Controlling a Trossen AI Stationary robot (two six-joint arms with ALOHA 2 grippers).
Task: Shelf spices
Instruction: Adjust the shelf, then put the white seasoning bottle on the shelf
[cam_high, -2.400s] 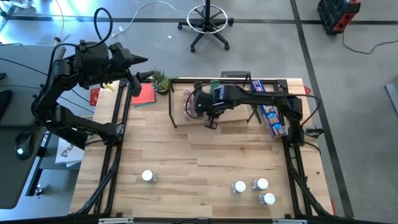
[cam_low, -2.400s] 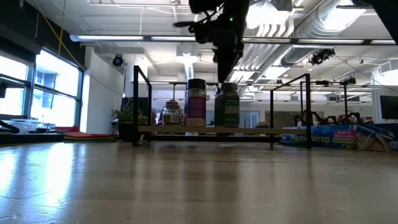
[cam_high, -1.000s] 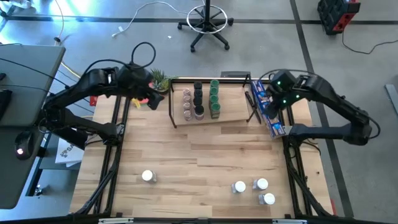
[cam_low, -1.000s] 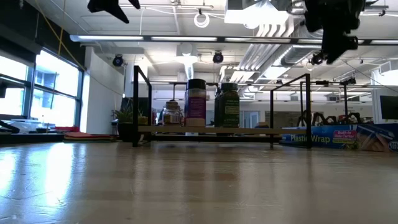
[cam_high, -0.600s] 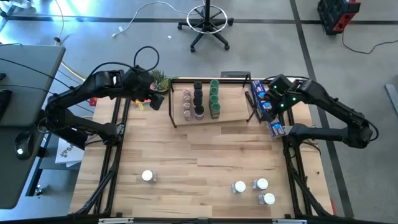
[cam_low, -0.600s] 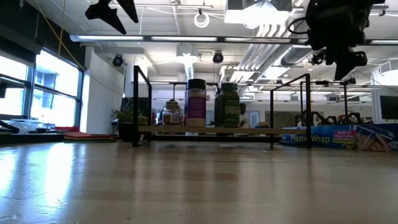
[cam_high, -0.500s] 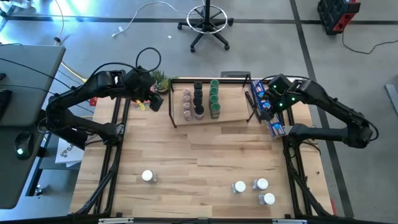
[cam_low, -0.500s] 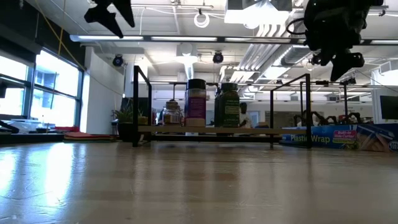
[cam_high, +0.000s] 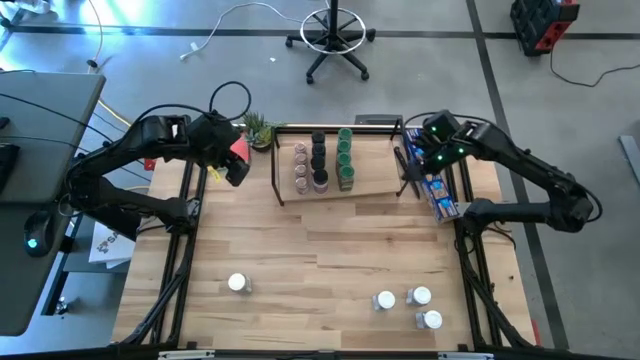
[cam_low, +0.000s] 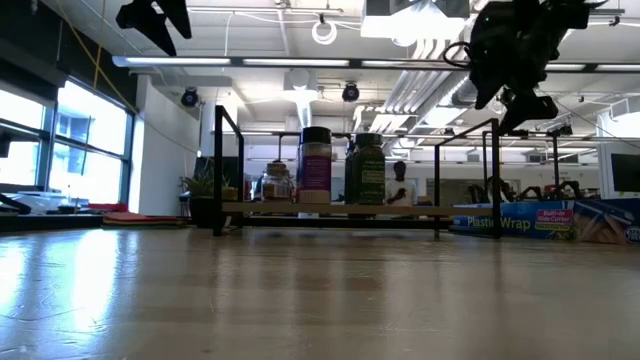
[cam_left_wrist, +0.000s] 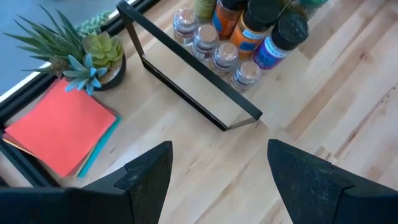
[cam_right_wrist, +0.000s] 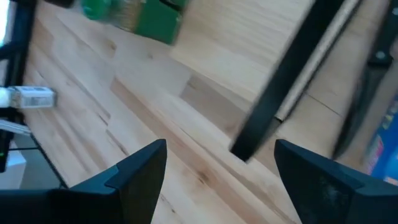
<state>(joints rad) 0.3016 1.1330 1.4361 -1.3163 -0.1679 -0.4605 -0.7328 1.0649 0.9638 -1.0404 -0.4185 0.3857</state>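
The shelf (cam_high: 345, 170) stood at the far middle of the counter (cam_high: 320, 250), three rows of spices (cam_high: 320, 160) lined up on its board, clear lids, dark lids and green ones. Four white-lidded jars (cam_high: 418, 297) sat loose near the counter's front edge, one (cam_high: 238, 283) toward the front left and the rest by the front right corner. The left gripper (cam_left_wrist: 217, 171) hung above the far left corner beside a potted plant (cam_left_wrist: 93, 56) and red square (cam_left_wrist: 59, 127), its fingers spread and empty. The right gripper (cam_right_wrist: 217, 165) hovered over the shelf's right end near a blue packet (cam_high: 437, 185), fingers likewise apart, holding nothing.
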